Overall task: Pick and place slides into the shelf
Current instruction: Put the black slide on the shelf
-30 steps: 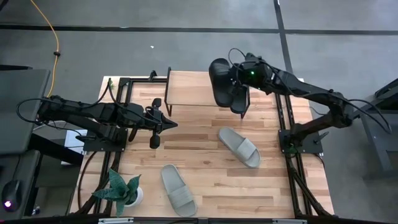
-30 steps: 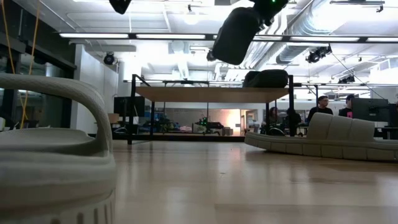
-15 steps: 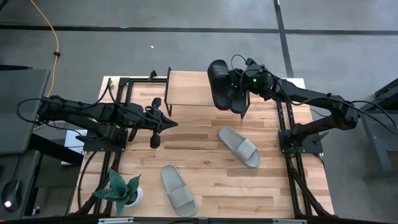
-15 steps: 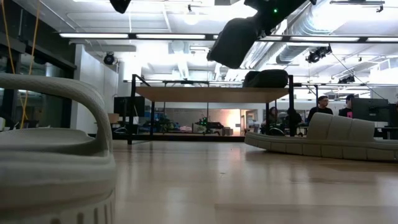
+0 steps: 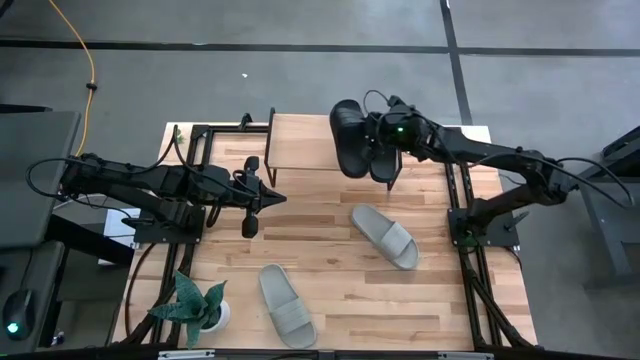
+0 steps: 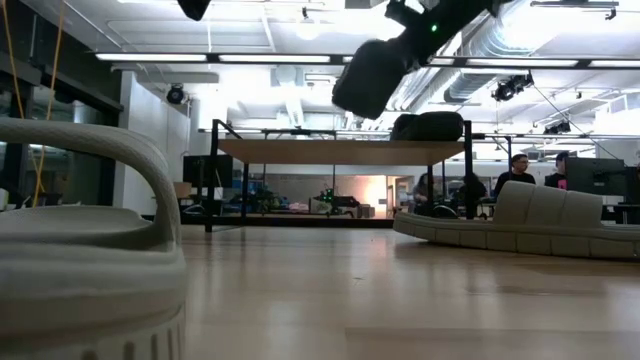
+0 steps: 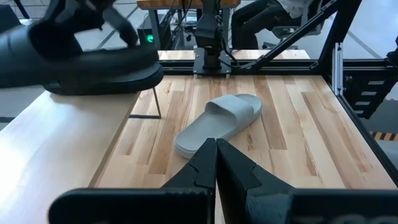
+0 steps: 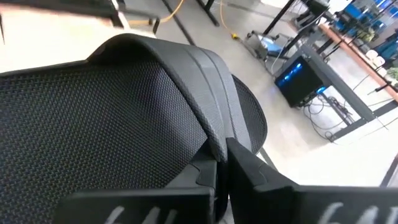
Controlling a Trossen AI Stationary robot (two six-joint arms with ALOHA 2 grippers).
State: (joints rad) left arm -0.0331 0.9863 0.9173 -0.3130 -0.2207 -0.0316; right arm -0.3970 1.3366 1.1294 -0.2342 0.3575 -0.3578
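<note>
My right gripper is shut on a black slide, which hangs tilted above the shelf, a low rack with a light plank top and thin black legs. In the low view this slide hangs over the plank, and a second black slide lies on the plank's right end. Two light grey slides lie soles down on the table, one in the middle and one near the front. My left gripper is shut with nothing in it, in the air left of the middle. My right gripper pinches the black slide's strap at its edge between its two fingers. The fingers come from the table's right, slanting somewhat downward. The slide is lifted clear of the shelf and tilted, with one end lower than the other.
A potted plant stands at the table's front left corner. Black frame rails run along both sides of the table. Bare wood lies between the two grey slides and in front of the shelf. People sit in the room beyond the table.
My right gripper has sunk toward the shelf with the black slide and shifted slightly toward the table's left. The slide stays clear of the plank and has tipped somewhat closer to level.
</note>
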